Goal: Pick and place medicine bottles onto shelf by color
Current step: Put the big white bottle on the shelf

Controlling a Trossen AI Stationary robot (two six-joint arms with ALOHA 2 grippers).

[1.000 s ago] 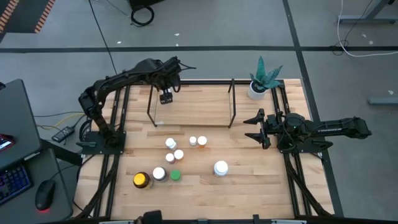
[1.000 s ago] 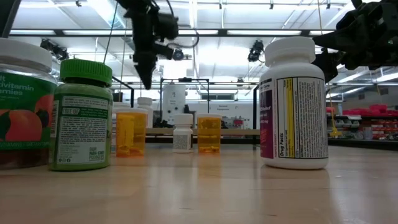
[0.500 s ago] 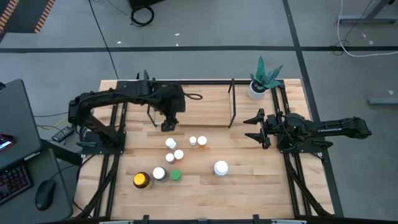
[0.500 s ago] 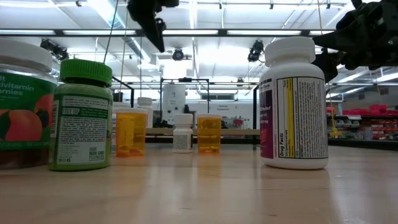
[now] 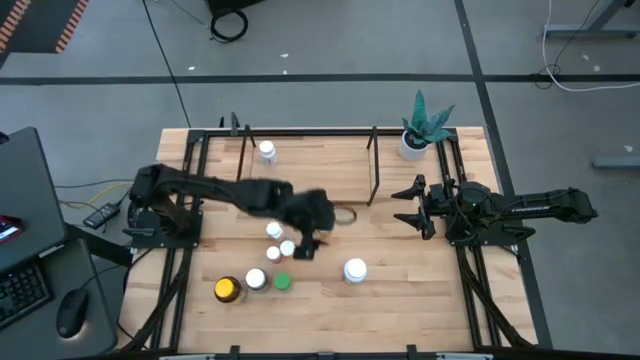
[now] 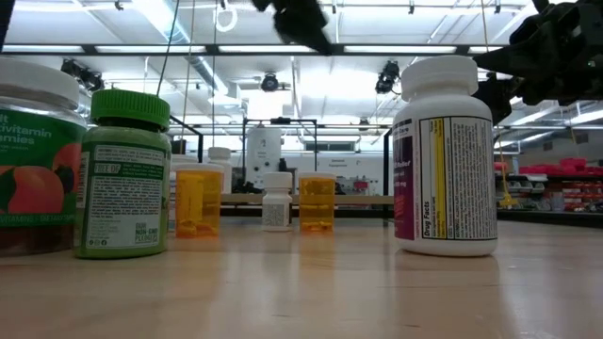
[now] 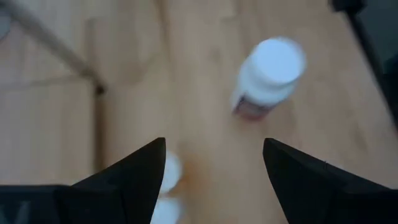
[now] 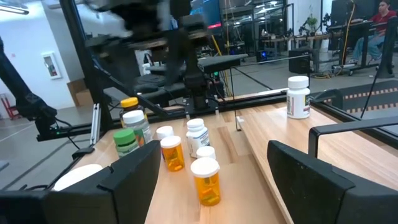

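My left gripper [image 5: 302, 245] hovers open above the cluster of medicine bottles at mid-table and holds nothing; its wrist view looks down between the fingers at bare wood, with the large white bottle [image 7: 270, 71] beyond. Small white bottles [image 5: 274, 230] and orange ones [image 8: 207, 180] stand upright beneath it. A green bottle [image 5: 283, 283], a white one [image 5: 256, 280] and an amber one [image 5: 228, 290] stand nearer the front edge. One white bottle [image 5: 267, 152] stands on the shelf [image 5: 375, 165] at its far left. My right gripper [image 5: 403, 205] waits open at the right.
A potted green plant [image 5: 420, 130] stands at the far right corner beside the shelf. Black rails [image 5: 185, 260] run along both sides of the table. Bare wood lies to the right of the large white bottle [image 5: 355, 270].
My left gripper has swung from the shelf's far left end toward the near edge and to the right, tipping as it went, and now hangs over the bottle cluster. The white bottle stays upright on the shelf where the gripper was.
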